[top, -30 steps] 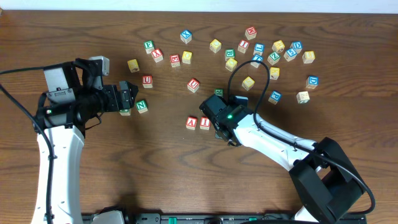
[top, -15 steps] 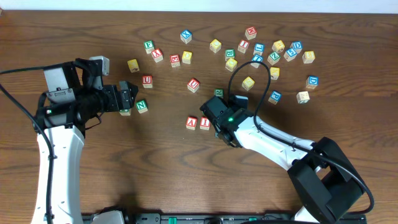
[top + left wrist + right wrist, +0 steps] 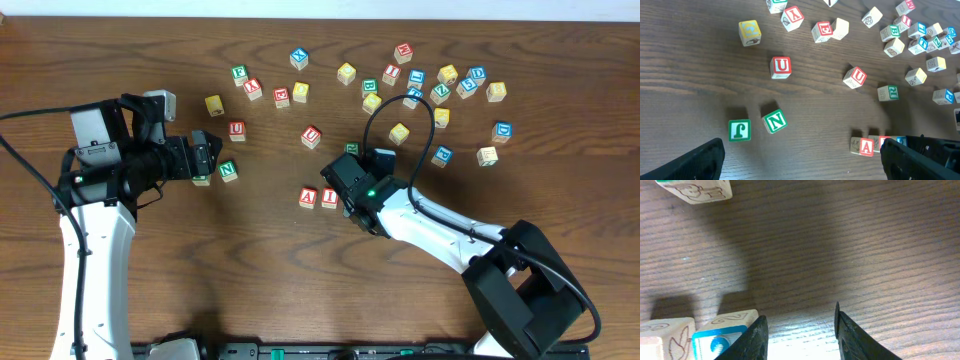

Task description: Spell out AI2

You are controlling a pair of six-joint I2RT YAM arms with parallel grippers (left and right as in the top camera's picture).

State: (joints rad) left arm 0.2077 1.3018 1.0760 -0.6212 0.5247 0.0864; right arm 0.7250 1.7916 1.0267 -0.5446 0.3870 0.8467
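Note:
The red "A" cube (image 3: 308, 197) and the red "I" cube (image 3: 329, 197) sit side by side at mid-table. In the left wrist view the A cube (image 3: 867, 146) shows whole, with the I cube (image 3: 884, 142) and the blue "2" cube (image 3: 899, 141) in a row to its right. My right gripper (image 3: 352, 196) hovers low just right of that row and hides the 2 from above. In its wrist view the right gripper (image 3: 800, 337) is open over bare wood, the 2 cube (image 3: 722, 334) outside its left finger. My left gripper (image 3: 805, 167) is wide open and empty.
Green "J" (image 3: 739, 130) and "N" (image 3: 775, 121) cubes lie close to the left gripper (image 3: 205, 157). Red "U" cubes (image 3: 237, 129) (image 3: 311, 136) lie behind the row. A green cube (image 3: 352, 149) sits just beyond the right gripper. Several more cubes (image 3: 440, 85) are scattered at the back right.
The right gripper has edged slightly toward the back left beside the row. The blue "2" cube has shifted slightly; the other cubes and the left arm have not moved.

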